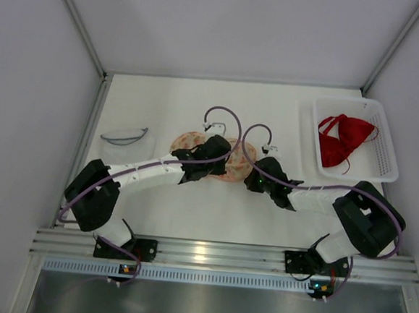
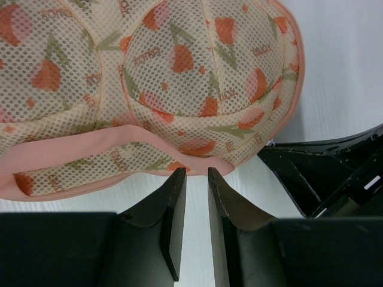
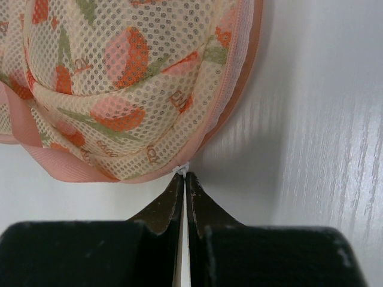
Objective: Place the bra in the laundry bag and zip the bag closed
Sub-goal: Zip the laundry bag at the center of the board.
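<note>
**Top, left-wrist and right-wrist views.** The laundry bag (image 1: 187, 140), a domed mesh pouch printed with orange-and-green flowers and edged in pink, lies at the middle of the white surface (image 1: 271, 110). Its long axis runs left to right, dipping slightly toward the right arm. In the left-wrist view we see two rounded lobes side by side, their pink trim (image 2: 72, 149) facing the camera. Small brown lettering repeats across the mesh, but it is too fine for us to read.

The bra (image 1: 341, 138), red, lies bunched in the white basket (image 1: 388, 152) at the far right, well apart from the bag. Its two cups sit on a diagonal, from the far side of the basket toward its near left corner.

The left claw (image 2: 196, 173) is parted by a narrow gap and holds nothing, its tips at the bag's pink edge. The right claw (image 3: 182, 176) is pressed closed. A small white tab (image 3: 181, 169) on the bag's rim meets its tips, but we cannot tell whether the tab is pinched.

A clear, dark-rimmed item (image 1: 124, 137) lies to the left of the bag.
</note>
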`<move>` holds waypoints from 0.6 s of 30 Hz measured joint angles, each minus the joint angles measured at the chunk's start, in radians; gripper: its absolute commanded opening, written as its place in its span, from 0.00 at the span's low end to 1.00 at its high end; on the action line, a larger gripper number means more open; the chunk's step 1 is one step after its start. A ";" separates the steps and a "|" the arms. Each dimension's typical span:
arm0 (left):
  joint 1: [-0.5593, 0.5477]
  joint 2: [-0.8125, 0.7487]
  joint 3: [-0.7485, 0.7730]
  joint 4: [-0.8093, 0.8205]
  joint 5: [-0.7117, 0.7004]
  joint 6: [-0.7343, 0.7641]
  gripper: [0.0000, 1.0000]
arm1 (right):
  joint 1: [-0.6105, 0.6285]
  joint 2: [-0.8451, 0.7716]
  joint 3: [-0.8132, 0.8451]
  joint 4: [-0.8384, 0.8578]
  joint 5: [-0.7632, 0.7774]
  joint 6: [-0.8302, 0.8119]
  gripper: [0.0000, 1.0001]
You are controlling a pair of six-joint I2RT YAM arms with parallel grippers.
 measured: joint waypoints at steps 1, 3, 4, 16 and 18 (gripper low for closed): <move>-0.005 0.007 0.000 0.008 0.000 -0.004 0.27 | 0.004 -0.005 -0.005 0.000 0.003 0.003 0.00; -0.012 0.019 0.000 0.027 0.002 -0.013 0.27 | 0.016 -0.010 -0.006 -0.006 0.010 0.004 0.00; -0.016 0.029 0.001 0.039 0.002 -0.018 0.27 | 0.026 -0.010 -0.006 -0.007 0.014 0.005 0.00; -0.058 0.211 0.009 0.090 0.000 -0.078 0.24 | 0.092 -0.010 -0.006 -0.011 0.035 -0.011 0.00; -0.058 0.232 -0.003 0.100 0.002 -0.094 0.23 | 0.092 -0.004 0.001 -0.014 0.034 -0.032 0.00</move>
